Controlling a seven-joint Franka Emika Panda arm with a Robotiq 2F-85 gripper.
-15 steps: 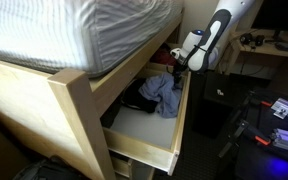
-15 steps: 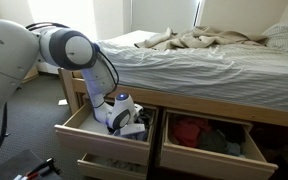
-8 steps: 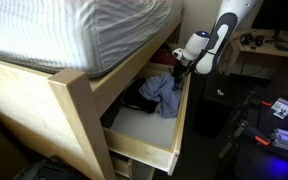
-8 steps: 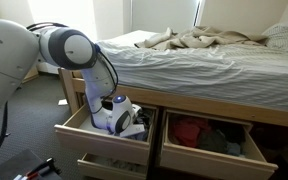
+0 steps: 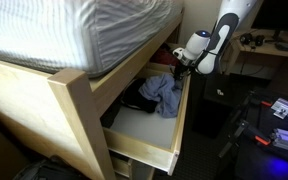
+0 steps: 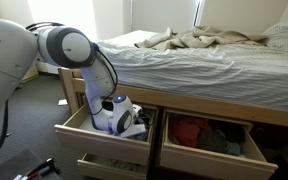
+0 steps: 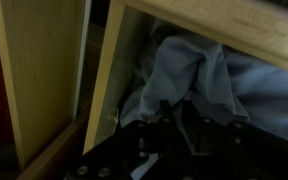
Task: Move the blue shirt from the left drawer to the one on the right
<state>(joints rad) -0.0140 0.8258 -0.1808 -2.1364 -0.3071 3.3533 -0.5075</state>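
Observation:
The blue shirt lies crumpled at the far end of the open left drawer. It fills the middle and right of the wrist view. My gripper reaches down into that drawer and sits on the shirt's top edge. In the wrist view its dark fingers stand close together and pinch a fold of the blue cloth. From the bed's front, the gripper hides most of the shirt. The right drawer stands open beside it.
Dark clothing lies next to the shirt in the left drawer. Red clothes fill part of the right drawer. The mattress and bed frame overhang both drawers. A light wooden drawer wall is close on the wrist view's left.
My gripper has sunk a little deeper into the left drawer, onto the shirt, and the arm stands slightly more upright. The shirt has not moved.

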